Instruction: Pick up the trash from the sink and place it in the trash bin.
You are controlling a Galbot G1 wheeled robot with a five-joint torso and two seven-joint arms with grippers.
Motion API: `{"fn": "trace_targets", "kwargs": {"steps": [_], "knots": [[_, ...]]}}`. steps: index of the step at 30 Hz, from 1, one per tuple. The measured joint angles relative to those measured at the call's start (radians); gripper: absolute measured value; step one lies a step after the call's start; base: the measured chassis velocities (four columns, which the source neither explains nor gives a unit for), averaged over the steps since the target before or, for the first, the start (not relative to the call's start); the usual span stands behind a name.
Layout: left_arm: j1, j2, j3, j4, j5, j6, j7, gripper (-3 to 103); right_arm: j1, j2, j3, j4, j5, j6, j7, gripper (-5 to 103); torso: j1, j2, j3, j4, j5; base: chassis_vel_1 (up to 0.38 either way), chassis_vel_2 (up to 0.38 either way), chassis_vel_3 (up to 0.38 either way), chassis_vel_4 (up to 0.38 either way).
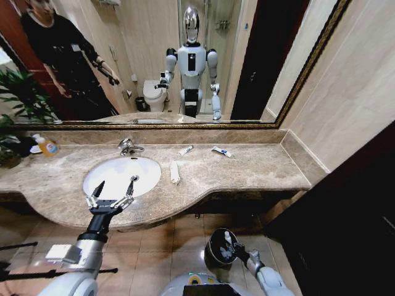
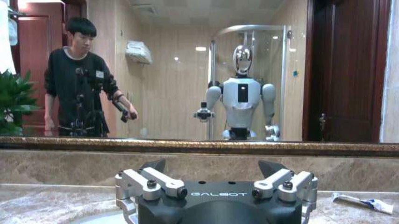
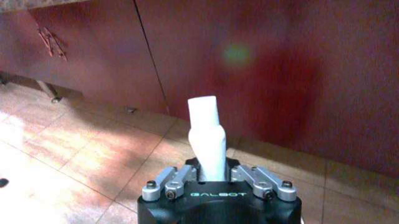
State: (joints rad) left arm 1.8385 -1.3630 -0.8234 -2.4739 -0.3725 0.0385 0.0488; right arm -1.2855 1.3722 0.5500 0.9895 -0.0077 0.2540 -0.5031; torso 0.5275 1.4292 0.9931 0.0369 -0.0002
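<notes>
Left gripper (image 1: 113,193) lower left of frame, arm reaching up, fingers spread over sink (image 1: 102,176) front rim. Right gripper (image 1: 232,245) bottom centre, clamping white tube (image 3: 206,138) above trash bin (image 1: 216,246).

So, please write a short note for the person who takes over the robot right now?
Left gripper: open, empty, over the front rim of the sink.
Right gripper: shut on a white tube, low, over the trash bin on the floor.
Done: one piece lifted, not yet dropped.
Left: release the tube into the bin. Three pieces lie on the counter: flat packet, slim tube, blue-marked wrapper.
</notes>
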Motion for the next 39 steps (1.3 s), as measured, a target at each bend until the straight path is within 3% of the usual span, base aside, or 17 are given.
{"fn": "trace_targets", "kwargs": {"steps": [6, 8, 14, 15, 18, 19, 22, 23, 25, 28, 31, 32, 34, 35, 36, 37, 39], "knots": [[0.0, 0.0, 0.0, 0.0, 0.0, 0.0, 0.0, 100, 0.001, -0.019, 0.01, -0.004, -0.011, 0.022, 0.01, 50, 0.0, 0.0, 0.0, 0.0, 0.0003, 0.0, 0.0, 0.0, 0.0], [0.0, 0.0, 0.0, 0.0, 0.0, 0.0, 0.0, 100, -0.006, -0.027, 0.013, 0.003, -0.004, 0.027, 0.012, 50, 0.0, 0.0, 0.0, 0.0, 0.0004, 0.0, 0.0, 0.0, 0.0], [0.0, 0.0, 0.0, 0.0, 0.0, 0.0, 0.0, 100, -0.094, -0.097, 0.036, 0.147, 0.109, 0.038, -0.017, 77, 0.0, 0.0, 0.0, -0.0002, 0.0005, 0.0, 0.0, 0.0, 0.0], [0.0, 0.0, 0.0, 0.0, 0.0, 0.0, 0.0, 100, -0.094, -0.097, 0.036, 0.147, 0.109, 0.038, -0.017, 77, 0.0, 0.0, 0.0, -0.0002, 0.0005, 0.0, 0.0, 0.0, 0.0], [0.0, 0.0, 0.0, 0.0, 0.0, 0.0, 0.0, 100, -0.184, -0.142, 0.098, 0.371, 0.261, 0.019, -0.024, 93, 0.0, 0.0, 0.0, -0.0001, 0.0005, 0.0, 0.0, 0.0, 0.0], [0.0, 0.0, 0.0, 0.0, 0.0, 0.0, 0.0, 100, -0.184, -0.142, 0.098, 0.371, 0.261, 0.019, -0.024, 93, 0.0, 0.0, 0.0, -0.0001, 0.0005, 0.0, 0.0, 0.0, 0.0], [0.0, 0.0, 0.0, 0.0, 0.0, 0.0, 0.0, 100, -0.278, -0.167, 0.251, 0.66, 0.39, -0.042, -0.053, 99, 0.0, 0.0, 0.0, -0.0001, 0.0, 0.0, 0.0, 0.0, 0.0], [0.0, 0.0, 0.0, 0.0, 0.0, 0.0, 0.0, 100, -0.278, -0.167, 0.251, 0.66, 0.39, -0.042, -0.053, 99, 0.0, 0.0, 0.0, -0.0001, 0.0, 0.0, 0.0, 0.0, 0.0], [0.0, 0.0, 0.0, 0.0, 0.0, 0.0, 0.0, 100, -0.309, -0.182, 0.346, 0.834, 0.433, -0.132, -0.081, 100, 0.0, 0.0, 0.0, -0.0006, -0.0015, 0.0, 0.0, 0.0, 0.0], [0.0, 0.0, 0.0, 0.0, 0.0, 0.0, 0.0, 100, -0.281, -0.208, 0.376, 0.952, 0.43, -0.192, -0.087, 100, 0.0, 0.0, 0.0, -0.0005, 0.0004, 0.0, 0.0, 0.0, 0.0], [0.0, 0.0, 0.0, 0.0, 0.0, 0.0, 0.0, 100, -0.172, -0.247, 0.293, 1.075, 0.441, -0.367, 0.009, 100, 0.0, 0.0, 0.0, -0.0001, 0.0003, 0.0, 0.0, 0.0, 0.0], [0.0, 0.0, 0.0, 0.0, 0.0, 0.0, 0.0, 100, -0.172, -0.247, 0.293, 1.075, 0.441, -0.367, 0.009, 100, 0.0, 0.0, 0.0, -0.0001, 0.0003, 0.0, 0.0, 0.0, 0.0], [0.0, 0.0, 0.0, 0.0, 0.0, 0.0, 0.0, 100, -0.056, -0.28, 0.14, 1.101, 0.451, -0.469, 0.115, 100, 0.0, 0.0, 0.0, -0.0001, 0.0004, 0.0, 0.0, 0.0, 0.0], [0.0, 0.0, 0.0, 0.0, 0.0, 0.0, 0.0, 100, 0.021, -0.308, 0.045, 1.085, 0.454, -0.494, 0.184, 100, 0.0, 0.0, 0.0, -0.0002, 0.0003, 0.0, 0.0, 0.0, 0.0], [0.0, 0.0, 0.0, 0.0, 0.0, 0.0, 0.0, 100, 0.021, -0.308, 0.045, 1.085, 0.454, -0.494, 0.184, 100, 0.0, 0.0, 0.0, -0.0002, 0.0003, 0.0, 0.0, 0.0, 0.0], [0.0, 0.0, 0.0, 0.0, 0.0, 0.0, 0.0, 100, 0.08, -0.326, -0.021, 1.063, 0.453, -0.507, 0.232, 100, 0.0, 0.0, 0.0, 0.0, -0.0002, 0.0, 0.0, 0.0, 0.0], [0.0, 0.0, 0.0, 0.0, 0.0, 0.0, 0.0, 100, 0.259, -0.359, -0.215, 0.966, 0.453, -0.538, 0.362, 100, 0.0, 0.0, 0.0, 0.0005, 0.0003, 0.0, 0.0, 0.0, 0.0]]}}
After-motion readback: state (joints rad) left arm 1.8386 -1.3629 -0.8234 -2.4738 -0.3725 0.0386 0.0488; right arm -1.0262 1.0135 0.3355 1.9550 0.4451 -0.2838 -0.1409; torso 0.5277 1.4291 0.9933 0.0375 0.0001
